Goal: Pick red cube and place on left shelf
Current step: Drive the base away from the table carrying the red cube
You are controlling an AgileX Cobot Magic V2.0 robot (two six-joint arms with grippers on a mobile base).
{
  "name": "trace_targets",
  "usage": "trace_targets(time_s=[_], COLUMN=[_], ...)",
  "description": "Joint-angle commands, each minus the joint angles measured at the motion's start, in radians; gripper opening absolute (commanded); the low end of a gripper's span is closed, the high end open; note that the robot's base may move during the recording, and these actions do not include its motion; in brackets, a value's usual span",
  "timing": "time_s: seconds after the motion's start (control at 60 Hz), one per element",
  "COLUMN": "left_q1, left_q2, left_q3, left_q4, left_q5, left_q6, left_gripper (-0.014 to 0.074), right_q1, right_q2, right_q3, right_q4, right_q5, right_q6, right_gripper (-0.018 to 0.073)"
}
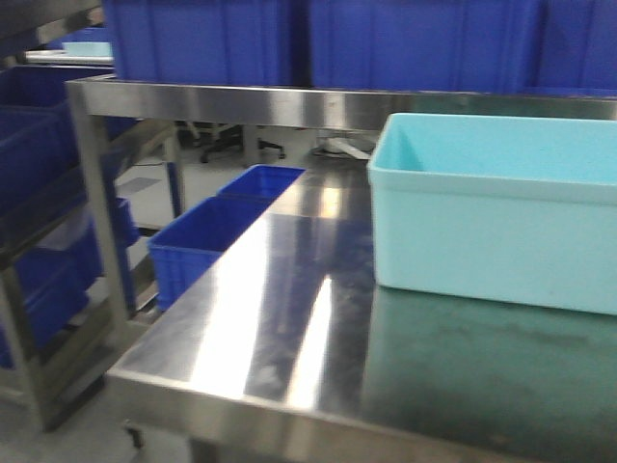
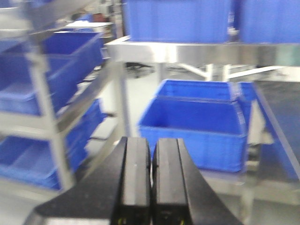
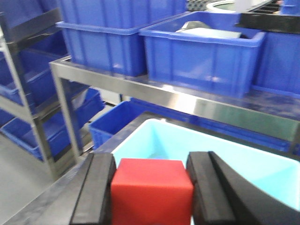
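Over the pale turquoise plastic tub (image 3: 234, 154), at the right of the brushed stainless-steel tabletop (image 1: 289, 318), the right claw (image 3: 151, 187) pinches the red cube (image 3: 152, 194) between its two black fingers. The cube sits square between them, each finger flat against a side face, which looks like a steady hold for carrying. It hangs clear above the tub's rim and touches nothing below it. I take the pick to be done and the carry to be the step in hand.

The left claw (image 2: 151, 178) has its fingers pressed together with nothing between them. It hangs out past the left edge of the tabletop and seems kept out of the working arm's way.

The target, the stainless-steel rack with sloping rails and blue crates (image 2: 47, 122), stands at the far left, well apart from the cube. Between them lie the bare tabletop and a gap where two open blue plastic crates (image 1: 207, 236) sit low beside the tabletop. Just beyond the tub, a steel upper shelf (image 3: 187, 101) carries more large blue crates (image 3: 201, 56). The leftward move probably needs to stay beneath or in front of that shelf. A loose grip over the gap would likely drop the cube into a low crate.
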Motion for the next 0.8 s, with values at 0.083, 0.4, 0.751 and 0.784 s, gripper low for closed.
trace_targets(time_s=[0.083,0.4,0.751,0.784], left_q1=[-0.001,-0.001,-0.001,-0.001], left_q2=[-0.015,-0.015,-0.015,-0.015], left_q3=[0.025,0.025,0.025,0.025], left_q4=[-0.002,-0.002,-0.002,-0.002], left_q5=[-0.084,-0.084,-0.084,-0.084], left_q6=[0.0,0.0,0.0,0.0], left_gripper=[0.0102,0.0102,0.0102,0.0102], right_q1=[-0.007,-0.007,-0.007,-0.007], right_q2=[0.01,0.01,0.01,0.01], right_q3=[-0.024,-0.024,-0.024,-0.024], right_q4=[-0.007,-0.007,-0.007,-0.007], right_q5=[-0.088,-0.088,-0.088,-0.088], right_q6=[-0.002,-0.002,-0.002,-0.002], right_gripper=[0.0057,0.0057,0.0057,0.0057])
